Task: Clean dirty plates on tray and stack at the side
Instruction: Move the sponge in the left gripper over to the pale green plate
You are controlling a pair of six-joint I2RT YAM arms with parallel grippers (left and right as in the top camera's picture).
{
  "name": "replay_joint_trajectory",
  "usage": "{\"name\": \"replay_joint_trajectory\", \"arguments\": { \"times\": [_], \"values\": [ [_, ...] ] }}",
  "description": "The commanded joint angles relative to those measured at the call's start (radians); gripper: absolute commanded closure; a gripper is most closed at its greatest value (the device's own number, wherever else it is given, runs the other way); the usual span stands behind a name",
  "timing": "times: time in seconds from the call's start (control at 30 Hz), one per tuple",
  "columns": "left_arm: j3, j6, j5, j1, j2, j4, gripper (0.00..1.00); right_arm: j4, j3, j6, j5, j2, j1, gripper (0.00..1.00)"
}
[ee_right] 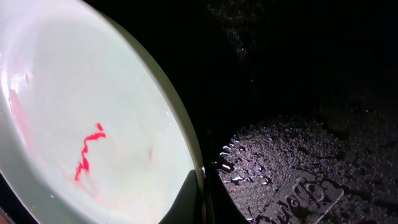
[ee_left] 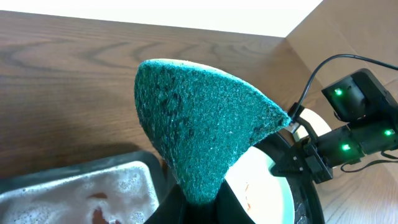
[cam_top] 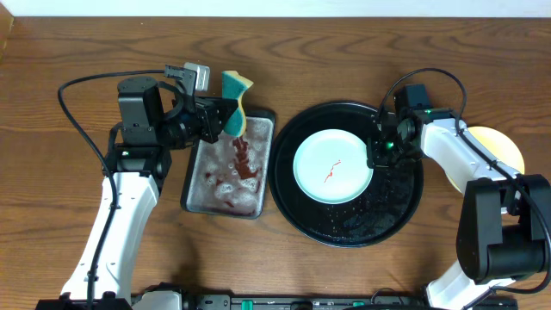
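Observation:
A pale mint-green plate (cam_top: 332,166) with a thin red sauce smear lies in the large round black tray (cam_top: 405,202). My right gripper (cam_top: 375,156) is shut on the plate's right rim; the right wrist view shows the rim (ee_right: 180,130) between my fingers (ee_right: 202,193) over the wet tray floor (ee_right: 292,174). My left gripper (cam_top: 225,120) is shut on a green sponge (cam_top: 237,102), held above the small metal tray. The sponge (ee_left: 205,124) fills the left wrist view, with the plate (ee_left: 267,186) behind it. A yellow plate (cam_top: 499,148) lies on the tabletop at the right, partly hidden by my right arm.
A small rectangular metal tray (cam_top: 196,185) with foam and reddish stains sits left of the black tray; it also shows in the left wrist view (ee_left: 81,186). Brown wood-grain tabletop (cam_top: 52,215) surrounds both trays.

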Motion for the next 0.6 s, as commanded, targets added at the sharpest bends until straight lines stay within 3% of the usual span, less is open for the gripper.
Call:
{"name": "replay_joint_trajectory", "arguments": {
  "times": [0.0,0.27,0.57],
  "values": [
    [0.008,-0.008,-0.019,0.000,-0.010,-0.046,0.93,0.003,-0.002,-0.010,0.013,0.002,0.010,0.99],
    [0.007,-0.007,-0.372,-0.101,0.060,-0.294,0.93,0.112,-0.093,-0.009,0.025,0.002,0.011,0.99],
    [0.008,-0.008,-0.636,-0.256,0.153,-0.339,0.92,0.235,-0.220,-0.006,0.025,0.002,0.010,0.99]
  ]
}}
